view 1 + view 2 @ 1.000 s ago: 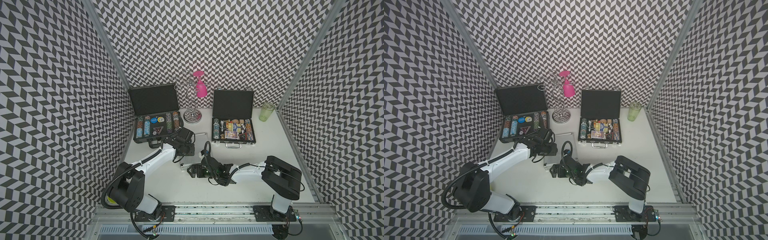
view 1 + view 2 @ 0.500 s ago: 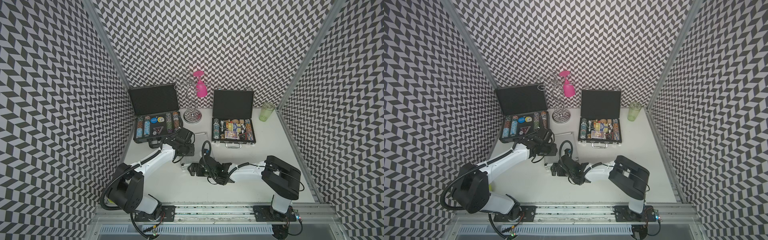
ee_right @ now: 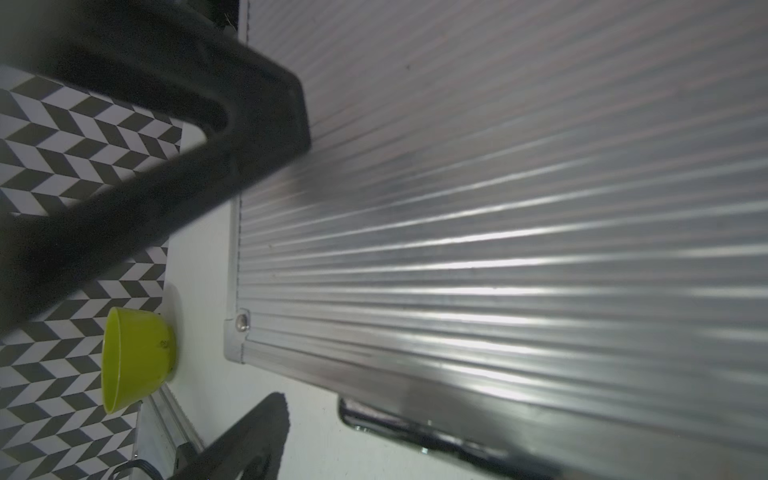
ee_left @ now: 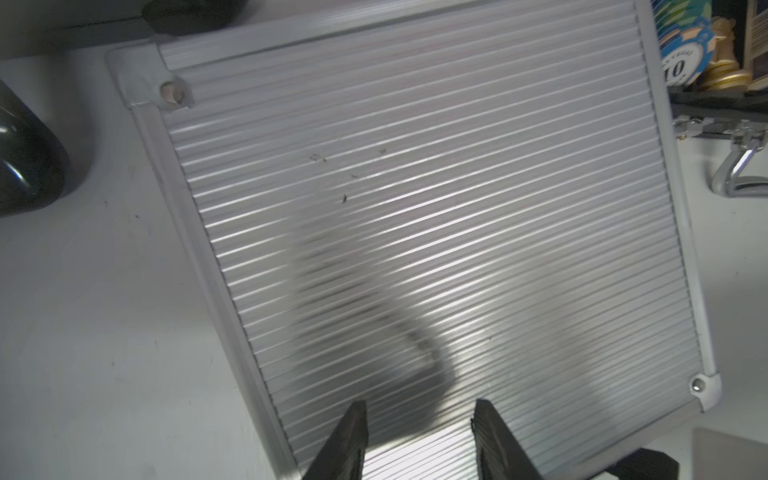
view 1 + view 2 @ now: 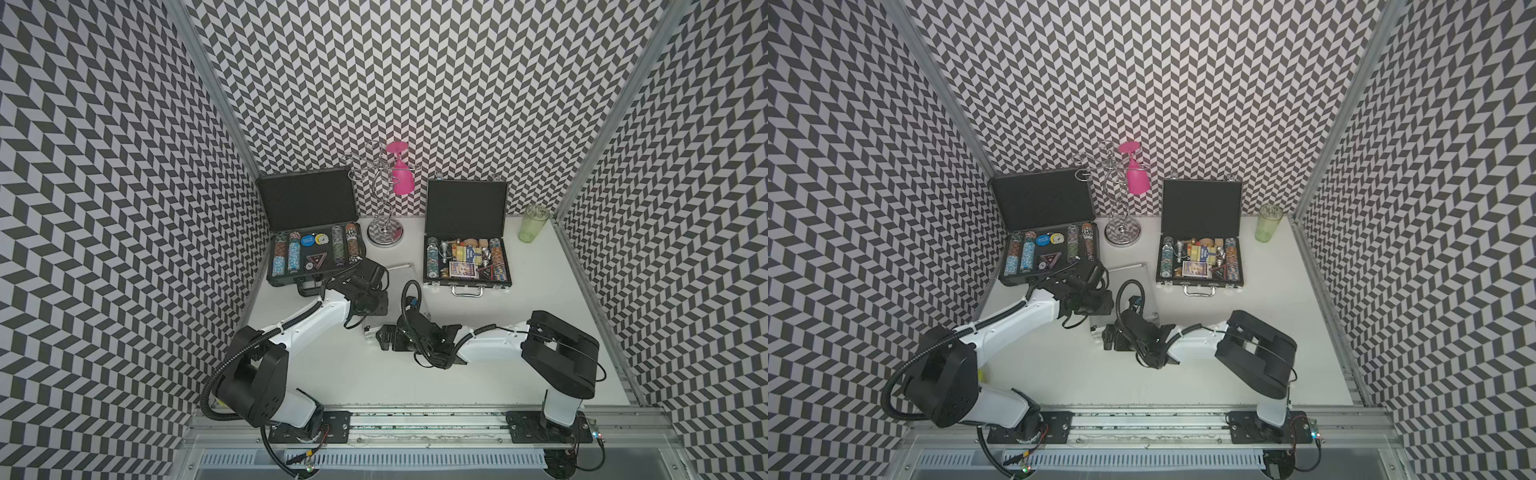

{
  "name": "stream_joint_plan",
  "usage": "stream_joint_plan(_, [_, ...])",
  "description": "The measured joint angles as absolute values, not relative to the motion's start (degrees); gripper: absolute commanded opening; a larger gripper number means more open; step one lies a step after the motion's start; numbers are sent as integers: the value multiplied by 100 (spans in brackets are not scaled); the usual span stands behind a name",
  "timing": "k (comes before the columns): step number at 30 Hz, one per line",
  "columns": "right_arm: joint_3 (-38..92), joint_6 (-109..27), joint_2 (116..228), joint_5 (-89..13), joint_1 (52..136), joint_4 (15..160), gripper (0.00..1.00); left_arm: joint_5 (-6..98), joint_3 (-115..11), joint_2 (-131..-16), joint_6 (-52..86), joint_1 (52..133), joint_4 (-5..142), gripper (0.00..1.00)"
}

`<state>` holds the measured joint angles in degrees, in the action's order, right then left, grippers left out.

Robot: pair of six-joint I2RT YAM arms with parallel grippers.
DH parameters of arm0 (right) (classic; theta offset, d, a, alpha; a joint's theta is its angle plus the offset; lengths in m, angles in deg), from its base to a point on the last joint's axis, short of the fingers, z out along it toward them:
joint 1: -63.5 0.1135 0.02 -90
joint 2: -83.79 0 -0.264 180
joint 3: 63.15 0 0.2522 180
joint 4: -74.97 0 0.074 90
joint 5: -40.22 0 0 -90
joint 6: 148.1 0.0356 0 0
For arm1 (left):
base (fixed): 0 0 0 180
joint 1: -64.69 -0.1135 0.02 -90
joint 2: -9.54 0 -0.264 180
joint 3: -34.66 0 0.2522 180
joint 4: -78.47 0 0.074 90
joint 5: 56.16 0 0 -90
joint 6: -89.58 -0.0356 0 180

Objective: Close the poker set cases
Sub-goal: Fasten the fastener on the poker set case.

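The white counter point(image 5: 540, 291) carries everything.

The large ribbed dark-grey case point(image 5: 307, 199) sits at its back on the left. Its lid stands upright and its tray shows rows of coloured chips point(image 5: 293, 257). Its black handle point(image 5: 307, 289) faces the front.

The flat black case point(image 5: 465, 205) sits at the back on the right, well apart from the grey one. Its lid also stands up and its silver handle point(image 5: 467, 291) rests on the counter in front.

The small ribbed silver case point(image 5: 401, 272) lies nearer the front, between the two open cases. Both arms partly cover it in both top views. In the left wrist view its lid point(image 4: 415, 208) lies down flat.

A chrome glass rack point(image 5: 384, 237) stands between the two open cases at the back.

The left pincer point(image 4: 417, 409) hangs over the silver lid. Its two dark fingers point(image 4: 345, 440) are partly spread with nothing between them but the ribbed surface below.

The right pincer point(image 3: 286, 257) is at the front edge of the same case and spread wide. One finger point(image 3: 266, 124) lies across the top of the lid and the other finger point(image 3: 257, 432) sits off the edge over the counter. It is not pinching the case.

A green cup point(image 5: 533, 224) stands in the far right corner. A pink glass point(image 5: 402, 178) hangs upside down on the rack.
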<state>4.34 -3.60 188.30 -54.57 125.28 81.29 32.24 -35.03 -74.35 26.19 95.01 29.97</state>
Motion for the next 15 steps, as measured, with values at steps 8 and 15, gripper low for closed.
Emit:
stream_joint_plan(8, [301, -261, 18850, -5357, 12524, 7786, 100, 3224, -3476, -7435, 2608, 9501, 3001, 44])
stream_joint_plan(15, [-276, 102, 18690, -5108, 12417, 6881, 98, 3221, -3415, -7433, 2600, 9490, 3005, 44])
